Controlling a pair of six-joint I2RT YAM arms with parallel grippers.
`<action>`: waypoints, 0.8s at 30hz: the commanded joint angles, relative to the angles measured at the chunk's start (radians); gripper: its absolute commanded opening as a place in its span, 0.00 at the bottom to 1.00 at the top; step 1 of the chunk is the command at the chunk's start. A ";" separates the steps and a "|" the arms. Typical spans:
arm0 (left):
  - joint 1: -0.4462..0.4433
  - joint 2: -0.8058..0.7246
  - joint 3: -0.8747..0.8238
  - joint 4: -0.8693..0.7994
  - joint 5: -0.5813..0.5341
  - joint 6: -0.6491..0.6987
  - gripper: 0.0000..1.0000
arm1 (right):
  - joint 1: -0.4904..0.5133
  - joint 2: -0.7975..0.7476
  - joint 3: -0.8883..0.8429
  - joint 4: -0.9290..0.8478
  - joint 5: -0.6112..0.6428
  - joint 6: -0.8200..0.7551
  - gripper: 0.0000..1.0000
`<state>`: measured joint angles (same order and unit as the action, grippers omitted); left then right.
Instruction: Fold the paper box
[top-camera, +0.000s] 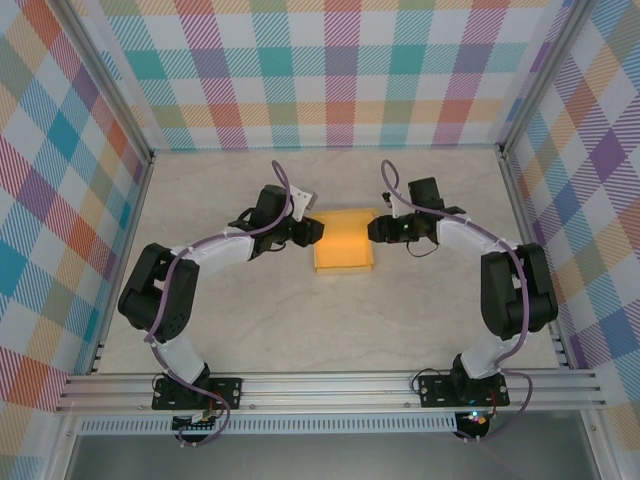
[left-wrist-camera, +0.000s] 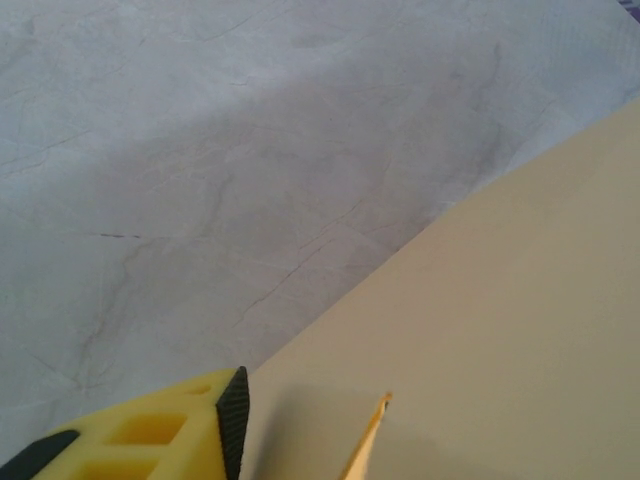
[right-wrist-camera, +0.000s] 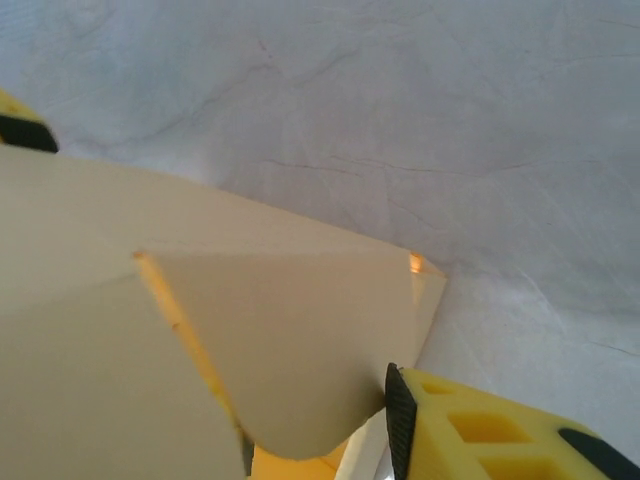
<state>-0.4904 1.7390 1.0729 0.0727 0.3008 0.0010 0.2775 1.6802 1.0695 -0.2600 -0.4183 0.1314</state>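
Paper box (top-camera: 344, 245) sits between left gripper (top-camera: 314, 231) and right gripper (top-camera: 374, 230), seemingly touching.

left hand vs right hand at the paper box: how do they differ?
Left hand meets the paper box at its left edge; right hand at its right edge. Right wrist view: a raised flap sits between the right hand's fingers; beside the left hand's finger the box looks mostly flat. Shared: both low, facing inward.
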 joint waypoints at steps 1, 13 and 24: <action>-0.008 0.013 0.035 -0.015 0.013 -0.037 0.36 | 0.057 -0.048 -0.031 0.054 0.112 0.106 0.40; -0.011 0.002 0.035 -0.031 -0.019 -0.157 0.32 | 0.158 -0.062 -0.050 0.074 0.286 0.119 0.30; -0.013 -0.015 -0.062 0.107 0.008 -0.465 0.34 | 0.164 -0.060 -0.086 0.097 0.314 0.078 0.24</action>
<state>-0.4927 1.7454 1.0363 0.1364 0.2867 -0.3439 0.4332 1.6333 1.0058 -0.1841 -0.1123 0.2382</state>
